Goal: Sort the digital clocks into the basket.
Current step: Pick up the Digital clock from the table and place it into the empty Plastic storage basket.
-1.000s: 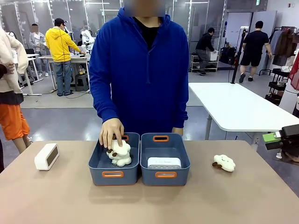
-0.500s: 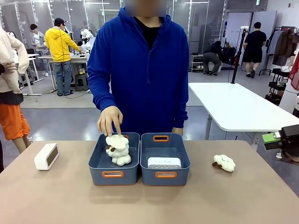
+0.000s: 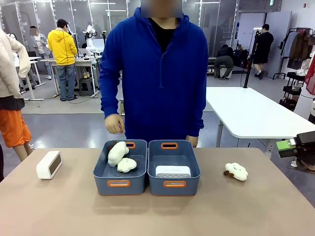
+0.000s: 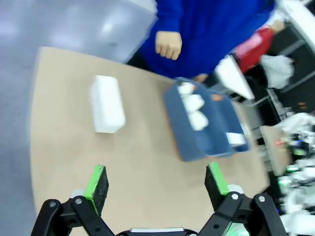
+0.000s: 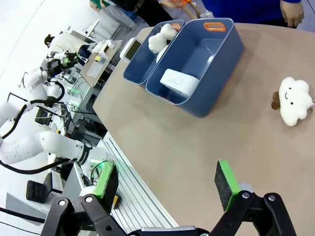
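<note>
Pulled back since a moment ago, the person's hand [image 3: 114,124] is hanging above the far edge of the tabletop [image 3: 157,216], and the plush toys [image 3: 118,153] it was pressing are lying slumped, let go. Nearest the robot, the left end effector [image 4: 156,179] is up in the air with its green pads spread wide and nothing between them. The right end effector [image 5: 165,181] is doing the same. Both are high and back from the work, the left one moving and the right one waiting, probably to leave the person room.

Farther out, one digital clock [image 3: 49,164] is sitting alone on the bare surface at 9 o'clock of the bins, well apart from them. It is lying on the left arm's side, so that arm seems the natural one to fetch it. A stray plush [image 3: 236,171] is lying at 3 o'clock.

At the middle, the basket [image 3: 191,183] is already holding the other clock [image 3: 173,171] against its near wall. The twin bin [image 3: 100,181], touching it at 9 o'clock, is taking the toys — one kind per bin, with half the sorting apparently done.
</note>
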Robot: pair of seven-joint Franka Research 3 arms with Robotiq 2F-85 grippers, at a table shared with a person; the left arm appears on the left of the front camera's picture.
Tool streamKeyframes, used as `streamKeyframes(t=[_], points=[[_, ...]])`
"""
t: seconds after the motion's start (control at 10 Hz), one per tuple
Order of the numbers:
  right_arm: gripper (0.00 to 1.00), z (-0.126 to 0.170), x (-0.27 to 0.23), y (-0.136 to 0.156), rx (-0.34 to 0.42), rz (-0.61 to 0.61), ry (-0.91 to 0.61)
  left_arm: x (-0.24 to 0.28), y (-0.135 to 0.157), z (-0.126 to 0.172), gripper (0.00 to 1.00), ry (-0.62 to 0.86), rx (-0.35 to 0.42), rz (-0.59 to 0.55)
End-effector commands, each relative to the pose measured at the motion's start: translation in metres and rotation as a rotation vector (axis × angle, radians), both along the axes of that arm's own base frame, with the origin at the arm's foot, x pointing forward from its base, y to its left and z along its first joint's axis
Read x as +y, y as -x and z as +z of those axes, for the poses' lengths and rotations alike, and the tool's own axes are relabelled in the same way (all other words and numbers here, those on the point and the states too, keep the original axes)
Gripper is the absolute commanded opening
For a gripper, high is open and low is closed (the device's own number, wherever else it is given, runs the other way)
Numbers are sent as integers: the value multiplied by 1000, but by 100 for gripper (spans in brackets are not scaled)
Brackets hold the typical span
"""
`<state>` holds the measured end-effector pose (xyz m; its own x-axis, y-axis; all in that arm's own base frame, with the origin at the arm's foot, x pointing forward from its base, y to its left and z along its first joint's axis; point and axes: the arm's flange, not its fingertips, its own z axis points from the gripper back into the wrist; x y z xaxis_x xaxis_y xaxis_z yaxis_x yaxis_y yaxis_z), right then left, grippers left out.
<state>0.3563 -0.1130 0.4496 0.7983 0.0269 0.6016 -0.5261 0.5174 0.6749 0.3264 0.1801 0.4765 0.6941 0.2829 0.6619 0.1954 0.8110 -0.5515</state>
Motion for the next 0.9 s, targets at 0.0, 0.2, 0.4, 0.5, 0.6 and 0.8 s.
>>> streamKeyframes(t=[0.0, 0.2, 0.4, 0.5, 0.6, 0.8], points=[[100, 1, 0, -2, -17, 9, -4, -39, -66, 3, 100, -231, 264, -18], [100, 1, 0, -2, -17, 9, -4, -66, -134, -11, 100, -318, 378, -62], [100, 1, 0, -2, -17, 9, -4, -81, -173, -19, 100, -445, 461, -55], [100, 1, 0, -2, -17, 9, -4, -88, -192, -25, 100, -443, 495, -56], [100, 1, 0, -2, -17, 9, -4, -94, -207, -29, 100, -452, 526, -50], [100, 1, 0, -2, -17, 9, -4, -112, -233, -46, 100, -465, 550, -85]])
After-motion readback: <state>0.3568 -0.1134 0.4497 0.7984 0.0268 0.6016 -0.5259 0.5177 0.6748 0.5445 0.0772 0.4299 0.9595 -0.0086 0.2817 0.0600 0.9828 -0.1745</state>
